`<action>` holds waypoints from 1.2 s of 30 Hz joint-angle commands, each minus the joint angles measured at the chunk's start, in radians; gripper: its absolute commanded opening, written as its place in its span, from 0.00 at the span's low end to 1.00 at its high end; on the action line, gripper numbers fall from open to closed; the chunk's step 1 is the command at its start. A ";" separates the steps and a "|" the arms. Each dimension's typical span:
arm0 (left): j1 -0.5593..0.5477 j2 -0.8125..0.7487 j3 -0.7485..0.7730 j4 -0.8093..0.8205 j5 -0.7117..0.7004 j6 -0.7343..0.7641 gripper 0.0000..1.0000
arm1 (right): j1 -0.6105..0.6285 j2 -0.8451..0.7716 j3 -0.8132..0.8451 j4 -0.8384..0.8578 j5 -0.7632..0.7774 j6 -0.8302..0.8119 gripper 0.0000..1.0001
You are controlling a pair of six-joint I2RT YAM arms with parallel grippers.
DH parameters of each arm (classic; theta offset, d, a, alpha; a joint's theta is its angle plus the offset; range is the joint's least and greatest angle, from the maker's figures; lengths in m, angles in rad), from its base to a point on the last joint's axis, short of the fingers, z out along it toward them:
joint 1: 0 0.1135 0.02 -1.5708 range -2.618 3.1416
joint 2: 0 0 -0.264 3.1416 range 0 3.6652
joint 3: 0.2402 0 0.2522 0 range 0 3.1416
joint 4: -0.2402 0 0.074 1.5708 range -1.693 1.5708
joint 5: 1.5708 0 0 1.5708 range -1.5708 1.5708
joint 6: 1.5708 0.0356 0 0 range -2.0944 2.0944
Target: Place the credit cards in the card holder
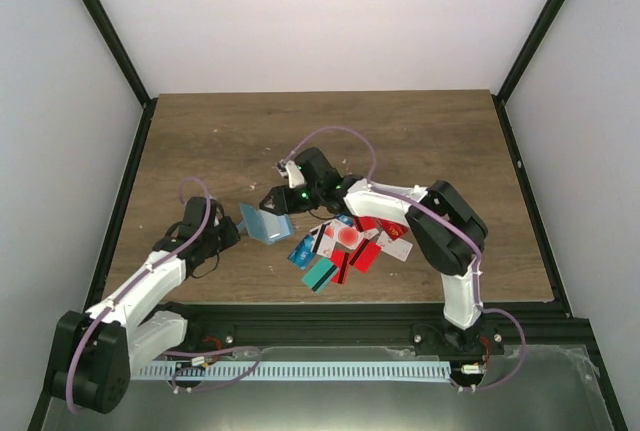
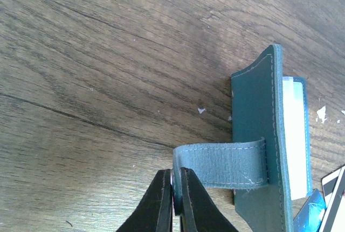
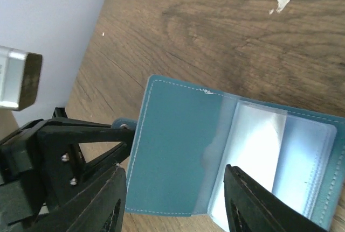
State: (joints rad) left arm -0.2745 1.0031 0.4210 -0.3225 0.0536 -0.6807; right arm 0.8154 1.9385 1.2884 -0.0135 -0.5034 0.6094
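Left wrist footage shows the left gripper (image 2: 176,174) pressed together on the strap (image 2: 226,162) of the card holder (image 2: 259,135), by which the teal cover is kept open above the table (image 2: 81,81). The right gripper (image 3: 175,171) is seen in its own view with jaws apart and nothing carried between them. It is poised over the open holder, and whether its pads touch the holder cannot be told. Inside the holder, pale clear sleeves (image 3: 259,140) are exposed, and no card can be made out in any of them. The credit cards (image 1: 350,241) are heaped on the wood just to the right of the holder. Red, white, blue and teal-green ones overlap there, and the nearest lies close to the holder's lower corner. The task is judged to be at its opening stage. The holder is opened and steadied, but no card is lifted or slotted, so the whole heap is left to be loaded.
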 commanded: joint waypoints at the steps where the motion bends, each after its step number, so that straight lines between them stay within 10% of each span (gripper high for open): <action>1: 0.004 -0.006 -0.008 0.016 0.009 0.013 0.04 | 0.008 0.073 0.042 0.010 -0.030 0.001 0.52; 26: 0.005 -0.003 -0.019 0.014 0.007 0.014 0.04 | -0.013 0.167 0.032 0.020 0.014 0.016 0.62; 36: 0.004 0.017 -0.025 0.011 -0.005 0.008 0.04 | -0.013 0.193 0.005 0.132 -0.202 0.079 0.61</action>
State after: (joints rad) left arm -0.2745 1.0084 0.4091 -0.3225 0.0536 -0.6765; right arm 0.8062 2.1159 1.3060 0.0639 -0.6075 0.6529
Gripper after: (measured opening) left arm 0.047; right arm 0.613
